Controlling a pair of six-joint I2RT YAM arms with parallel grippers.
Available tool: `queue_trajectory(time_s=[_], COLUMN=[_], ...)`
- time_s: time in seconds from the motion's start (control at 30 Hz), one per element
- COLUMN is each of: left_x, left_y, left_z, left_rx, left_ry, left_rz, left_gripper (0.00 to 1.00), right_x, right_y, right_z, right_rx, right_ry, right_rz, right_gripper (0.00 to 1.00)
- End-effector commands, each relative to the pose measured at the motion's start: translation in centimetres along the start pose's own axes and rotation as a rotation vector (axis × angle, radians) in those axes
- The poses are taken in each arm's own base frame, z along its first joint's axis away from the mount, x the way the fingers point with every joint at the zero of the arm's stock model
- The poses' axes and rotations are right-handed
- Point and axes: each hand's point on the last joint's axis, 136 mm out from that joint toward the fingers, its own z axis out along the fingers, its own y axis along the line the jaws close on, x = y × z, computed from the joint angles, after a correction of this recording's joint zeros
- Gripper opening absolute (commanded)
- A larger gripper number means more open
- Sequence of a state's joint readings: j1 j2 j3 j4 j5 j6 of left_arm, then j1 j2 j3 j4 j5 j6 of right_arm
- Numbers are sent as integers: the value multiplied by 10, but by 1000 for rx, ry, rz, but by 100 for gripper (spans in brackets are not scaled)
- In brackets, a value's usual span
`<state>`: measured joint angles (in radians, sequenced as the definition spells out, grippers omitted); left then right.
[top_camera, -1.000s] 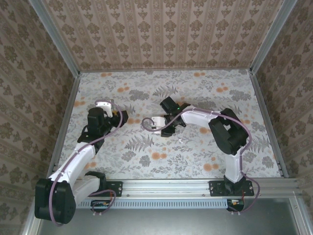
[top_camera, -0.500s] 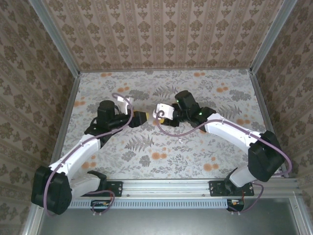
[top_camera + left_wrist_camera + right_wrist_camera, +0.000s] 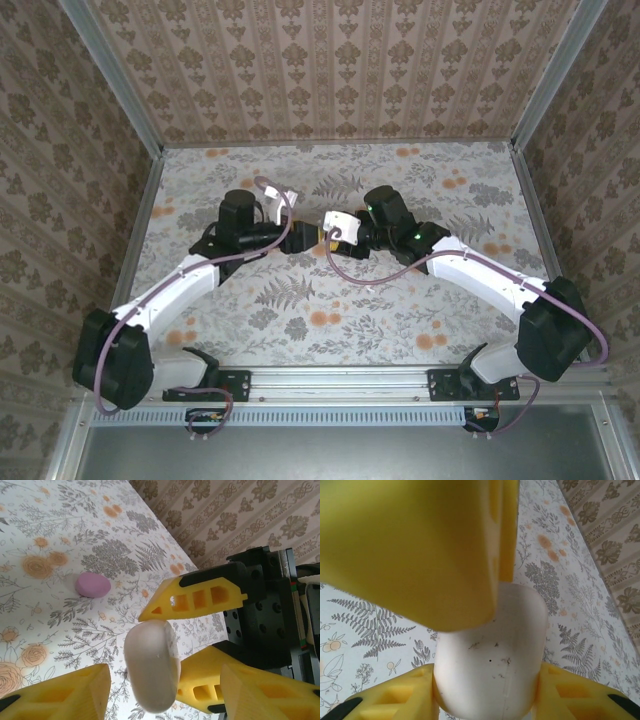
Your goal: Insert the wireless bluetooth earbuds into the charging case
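1. The right claw point(image 3: 487, 672) is pinching a white rounded-square plastic charging case point(image 3: 490, 650). Its two yellow fingers point(image 3: 385, 697) press on the case's opposite sides.
2. The case stands on edge between those fingers, lifted off the grey floral-patterned worktop point(image 3: 50, 530). A thin seam line runs across its lower face in the right wrist view.
3. The left claw point(image 3: 165, 672) is spread wide and faces the right claw tip to tip. Its yellow fingers point(image 3: 55, 692) reach past the case on either side.
4. In the left wrist view a narrow gap shows between the left claw's near finger and the case. The other finger sits in front of one finger of the right claw.
5. From the right wrist camera, one left-claw finger point(image 3: 410, 545) looms blurred just above the case. Whether it touches the case I cannot tell.
6. From above, both claws meet over the middle of the worktop, with the arms angled in from either side.
7. A smooth pink oval pebble-shaped item point(image 3: 93, 585) lies flat on the worktop. It is beyond the left claw's tips and off to one side, well apart from both claws.
8. Where the tiny earbuds lie I cannot tell.
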<state>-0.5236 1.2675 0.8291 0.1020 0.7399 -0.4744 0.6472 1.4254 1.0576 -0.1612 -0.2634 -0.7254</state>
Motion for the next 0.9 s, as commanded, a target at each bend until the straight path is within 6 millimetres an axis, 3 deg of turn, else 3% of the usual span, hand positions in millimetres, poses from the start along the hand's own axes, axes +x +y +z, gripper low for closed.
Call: queue_trajectory(time_s=[0.0,0.33,0.6,0.67,0.87], left_x=[-2,6,6,7,8], left_y=[-12,-8,-8,-8,-7], left_z=[5,12,16,17,18], left_rx=[40,40,54,58,61], left_ry=[30,73,87,91,87], left_rz=[36,22,19,16,5], left_gripper=[59,53,42,39,38], right_x=[-10,-13,-14,-21,-21], right_y=[-2,-6,-6,-9,-7], right_z=[-6,-6,-6,-15,-17], right_rx=[24,42,41,60,60], right_ry=[-33,-46,-50,-70,-71], right_rz=[-5,-7,-8,-14,-16], right_gripper=[44,44,44,44,44])
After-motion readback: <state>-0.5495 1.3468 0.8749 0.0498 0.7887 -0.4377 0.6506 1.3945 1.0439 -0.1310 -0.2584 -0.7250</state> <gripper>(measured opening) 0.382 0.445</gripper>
